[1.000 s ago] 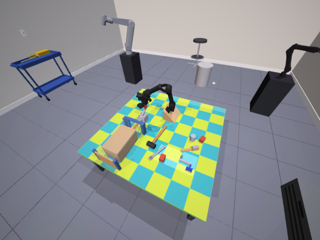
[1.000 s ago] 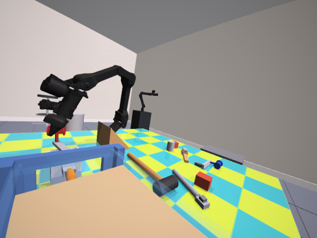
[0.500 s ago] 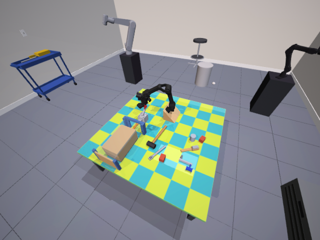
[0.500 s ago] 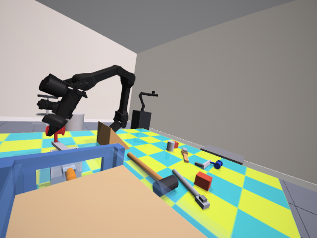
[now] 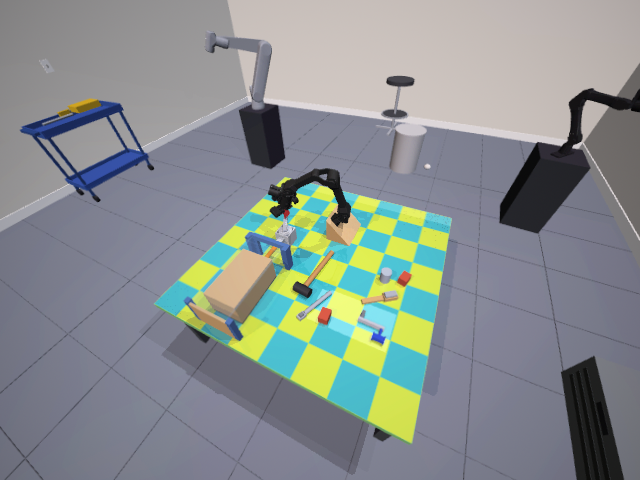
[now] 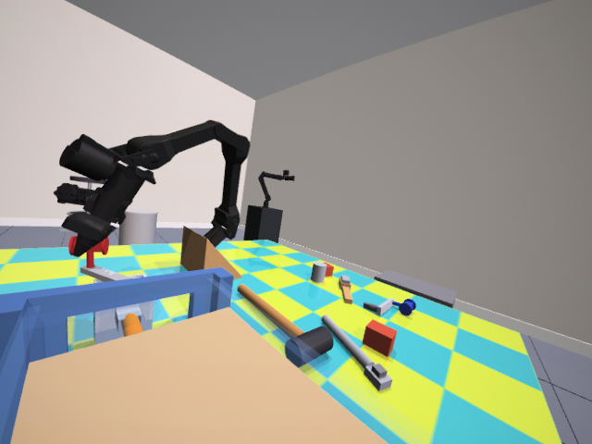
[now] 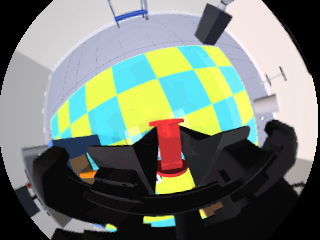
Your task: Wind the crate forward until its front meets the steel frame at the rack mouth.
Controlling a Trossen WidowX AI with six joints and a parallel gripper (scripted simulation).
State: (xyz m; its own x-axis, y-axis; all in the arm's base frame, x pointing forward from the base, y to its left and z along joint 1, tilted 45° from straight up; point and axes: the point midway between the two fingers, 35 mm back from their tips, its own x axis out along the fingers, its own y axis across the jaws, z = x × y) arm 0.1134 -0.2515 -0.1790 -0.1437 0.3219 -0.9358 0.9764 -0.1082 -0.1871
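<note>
The tan crate (image 5: 240, 281) (image 6: 191, 382) sits flat behind the blue steel frame (image 5: 268, 241) (image 6: 115, 293). A small gap seems to remain between its front and the frame; contact cannot be judged. The orange strap (image 5: 270, 251) (image 6: 132, 324) runs from the grey winch (image 5: 286, 235) toward the crate. The grey crank arm (image 6: 104, 274) of the winch handle is on top of the winch, with its red knob (image 5: 286, 213) (image 6: 90, 259) (image 7: 169, 142) upright. My gripper (image 5: 285, 211) (image 6: 89, 246) (image 7: 165, 128) is shut on the red knob. The key in the hole is hidden.
A wooden wedge block (image 5: 341, 227) (image 6: 193, 249) stands by the arm's base. A mallet (image 5: 302, 288) (image 6: 311, 345) lies beside the frame. A grey bar tool (image 5: 314, 305) (image 6: 349, 342), a red block (image 5: 324, 315) (image 6: 379, 337) and a blue-knobbed crank (image 5: 378, 337) (image 6: 406, 306) lie farther off.
</note>
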